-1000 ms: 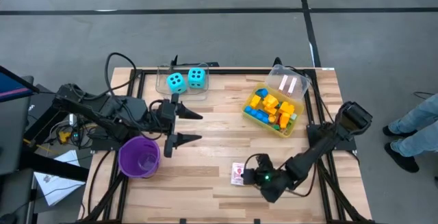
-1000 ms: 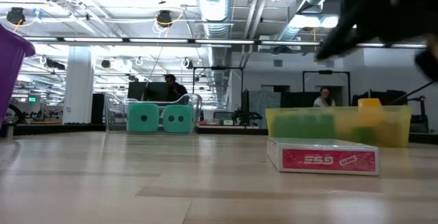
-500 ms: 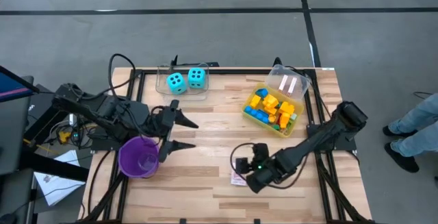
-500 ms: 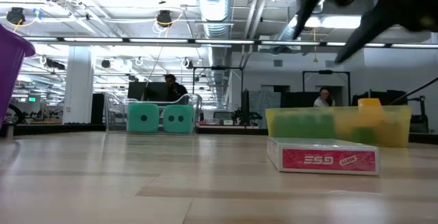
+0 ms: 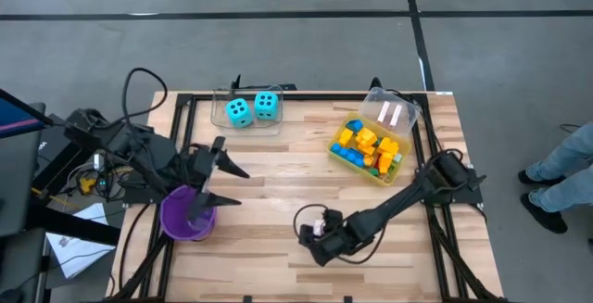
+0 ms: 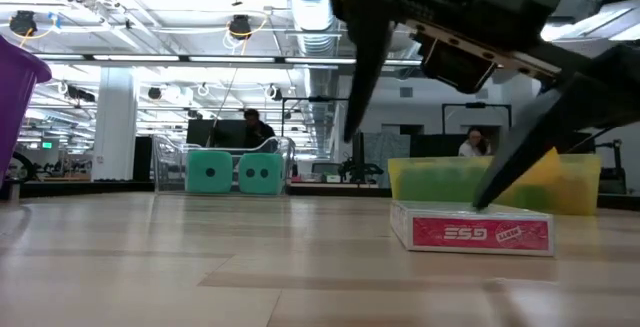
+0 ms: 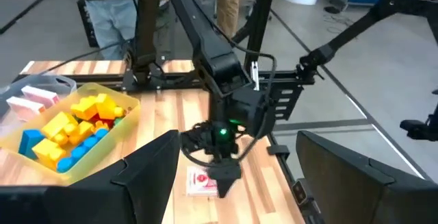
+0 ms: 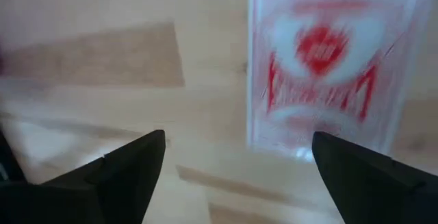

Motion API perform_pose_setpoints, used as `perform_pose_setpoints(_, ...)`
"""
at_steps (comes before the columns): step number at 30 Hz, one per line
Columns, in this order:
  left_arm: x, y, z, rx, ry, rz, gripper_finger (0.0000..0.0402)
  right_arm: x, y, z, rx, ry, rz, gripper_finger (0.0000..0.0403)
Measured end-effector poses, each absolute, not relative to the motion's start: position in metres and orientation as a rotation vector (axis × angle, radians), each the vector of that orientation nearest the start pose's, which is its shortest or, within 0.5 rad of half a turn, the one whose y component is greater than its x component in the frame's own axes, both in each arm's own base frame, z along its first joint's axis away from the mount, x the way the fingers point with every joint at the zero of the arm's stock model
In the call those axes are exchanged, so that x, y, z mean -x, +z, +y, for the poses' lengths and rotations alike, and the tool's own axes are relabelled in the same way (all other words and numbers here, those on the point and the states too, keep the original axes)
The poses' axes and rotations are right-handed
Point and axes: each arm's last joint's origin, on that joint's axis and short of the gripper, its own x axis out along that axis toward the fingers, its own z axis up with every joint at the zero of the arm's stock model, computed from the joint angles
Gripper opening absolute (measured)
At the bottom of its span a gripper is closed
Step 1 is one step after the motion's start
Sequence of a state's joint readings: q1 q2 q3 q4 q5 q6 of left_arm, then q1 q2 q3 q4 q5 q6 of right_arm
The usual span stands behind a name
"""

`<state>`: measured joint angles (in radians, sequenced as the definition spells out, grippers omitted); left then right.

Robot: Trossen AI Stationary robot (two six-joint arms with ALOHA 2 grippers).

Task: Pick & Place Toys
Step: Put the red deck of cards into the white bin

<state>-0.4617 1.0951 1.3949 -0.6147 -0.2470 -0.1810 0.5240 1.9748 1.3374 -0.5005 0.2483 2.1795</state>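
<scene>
Right gripper [image 6: 420, 127] hangs spread above flat red-and-white card pack [image 6: 471, 233].

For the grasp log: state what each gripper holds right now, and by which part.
Nothing is held. The right gripper is open above the card box, which lies flat on the table; the left gripper is open and empty above the purple cup.

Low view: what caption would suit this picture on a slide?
Open right end effector hangs over a red card box on the wooden table, cyan dice behind.
</scene>
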Motion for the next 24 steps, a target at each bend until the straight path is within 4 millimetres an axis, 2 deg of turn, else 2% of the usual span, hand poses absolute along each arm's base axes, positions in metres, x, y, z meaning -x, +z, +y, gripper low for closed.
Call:
perform_pose_setpoints(6, -0.175, 0.444, -0.084, 0.077, -0.211, 0.287, 0.0287, -0.361, 0.169, 0.203, -1.518, -0.918, 0.806, 0.0353)
perform_pose_setpoints(11, -0.172, 0.445, -0.083, 0.078, -0.213, 0.283, 0.0287, -0.360, 0.181, 0.204, -1.462, -0.983, 0.856, 0.0344)
perform_pose_setpoints(16, -0.173, 0.444, -0.083, 0.076, -0.212, 0.289, 0.0287, -0.354, 0.193, 0.200, -1.374, -1.067, 0.936, 0.0337)
perform_pose_setpoints(24, -0.174, 0.444, -0.084, 0.074, -0.225, 0.292, 0.0287, -0.353, 0.191, 0.185, -1.344, -1.147, 1.019, 0.0336)
